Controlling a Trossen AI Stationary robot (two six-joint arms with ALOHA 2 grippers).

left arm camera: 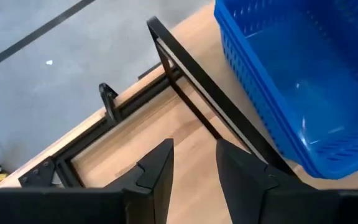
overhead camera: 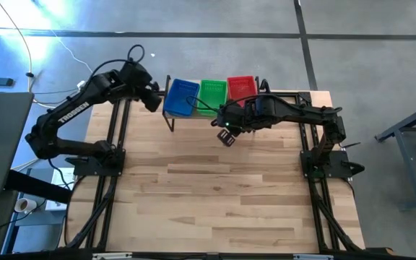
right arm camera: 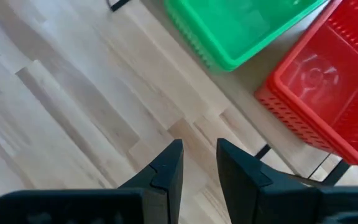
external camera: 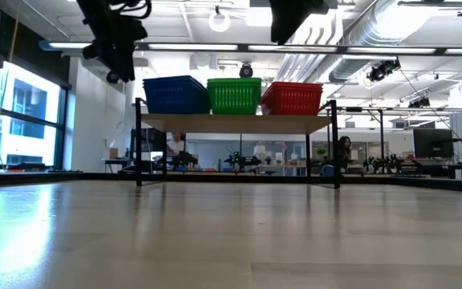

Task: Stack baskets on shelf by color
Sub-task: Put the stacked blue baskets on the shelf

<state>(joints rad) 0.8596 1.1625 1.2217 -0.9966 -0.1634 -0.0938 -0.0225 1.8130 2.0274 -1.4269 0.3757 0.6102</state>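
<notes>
Blue [overhead camera: 182,97], green [overhead camera: 212,94] and red baskets [overhead camera: 241,87] stand side by side on the shelf [external camera: 235,122] at the table's far edge. They rest on its wood top. My left gripper [overhead camera: 152,99] hovers just left of the blue basket [left arm camera: 291,81], beside the shelf's black end frame [left arm camera: 194,78], open and empty. My right gripper [overhead camera: 227,136] hangs in front of the shelf, higher than the green [right arm camera: 241,25] and red baskets [right arm camera: 328,81], also open and empty. Both arms show high up in the low view.
Bare wooden tabletop [overhead camera: 215,195] spreads from the shelf to the near edge. Black arm mounts and rails [overhead camera: 114,144] run along the table's left and right sides. The red basket [external camera: 293,98] sits slightly skewed. A person [external camera: 343,149] shows far off in the room behind.
</notes>
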